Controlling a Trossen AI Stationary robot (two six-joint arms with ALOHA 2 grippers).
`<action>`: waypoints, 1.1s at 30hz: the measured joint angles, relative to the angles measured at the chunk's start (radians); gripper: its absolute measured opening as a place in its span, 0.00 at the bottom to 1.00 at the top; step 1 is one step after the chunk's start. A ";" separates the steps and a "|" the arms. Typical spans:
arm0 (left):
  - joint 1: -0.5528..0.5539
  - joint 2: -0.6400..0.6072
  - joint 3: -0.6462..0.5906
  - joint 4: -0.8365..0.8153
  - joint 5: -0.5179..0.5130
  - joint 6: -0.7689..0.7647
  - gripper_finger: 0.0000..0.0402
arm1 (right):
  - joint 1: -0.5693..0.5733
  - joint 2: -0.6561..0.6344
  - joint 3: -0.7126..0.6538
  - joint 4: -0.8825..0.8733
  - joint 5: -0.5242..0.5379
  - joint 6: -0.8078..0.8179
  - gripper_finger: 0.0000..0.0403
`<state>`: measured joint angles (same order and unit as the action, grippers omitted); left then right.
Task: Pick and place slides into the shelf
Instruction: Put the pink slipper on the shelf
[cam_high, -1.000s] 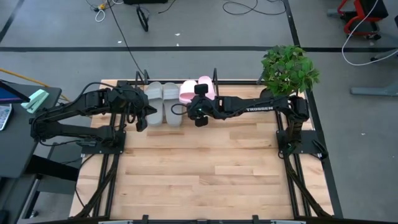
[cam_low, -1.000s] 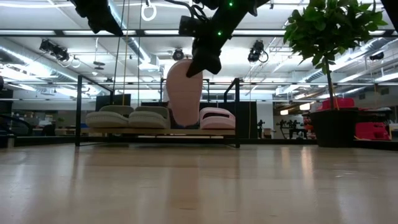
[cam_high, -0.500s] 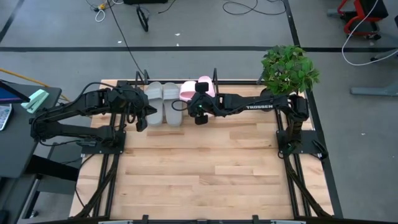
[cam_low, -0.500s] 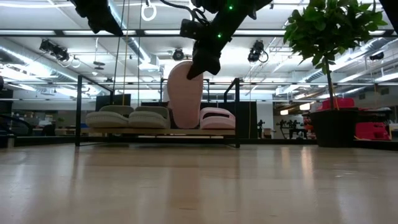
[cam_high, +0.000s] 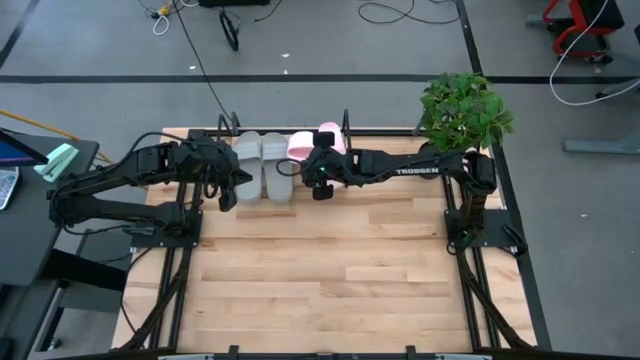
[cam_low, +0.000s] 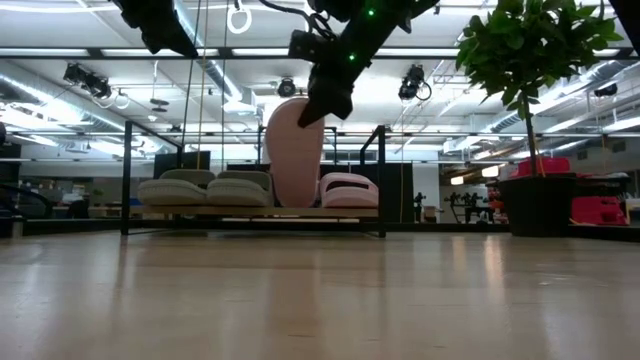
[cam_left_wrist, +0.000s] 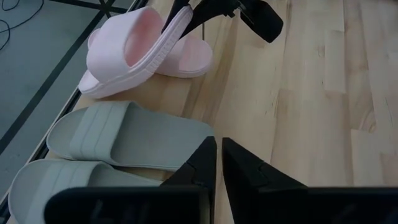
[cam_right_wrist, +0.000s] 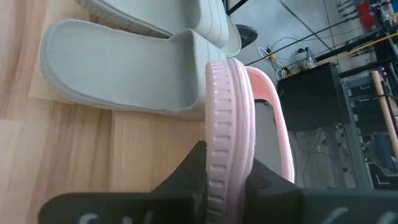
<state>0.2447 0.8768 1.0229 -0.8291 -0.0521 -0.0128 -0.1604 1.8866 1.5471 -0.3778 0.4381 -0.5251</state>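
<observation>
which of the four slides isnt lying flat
The pink slide pinched at its heel by the right gripper: it stands on end on the shelf. The other pink slide and both grey slides lie flat.

A grey floor (cam_high: 100, 60) fills the upper part of the high view, crossed by dark lines and loose cables (cam_high: 400, 14); a leafy potted plant (cam_high: 463, 110) stands at upper right; the low view shows ceiling lights (cam_low: 418, 85) and pipes (cam_low: 60, 75) overhead.
</observation>
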 joint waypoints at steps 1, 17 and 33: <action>0.000 0.000 0.000 0.000 0.000 0.000 0.08 | 0.000 0.000 0.000 0.000 0.000 0.001 0.09; 0.000 0.000 0.000 0.000 0.000 -0.001 0.05 | -0.016 0.000 0.000 -0.003 -0.008 0.007 0.09; 0.000 0.000 0.000 0.000 0.000 -0.001 0.06 | -0.033 0.000 0.000 -0.029 -0.056 0.054 0.09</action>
<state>0.2445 0.8768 1.0233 -0.8288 -0.0521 -0.0139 -0.1936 1.8866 1.5471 -0.4073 0.3817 -0.4712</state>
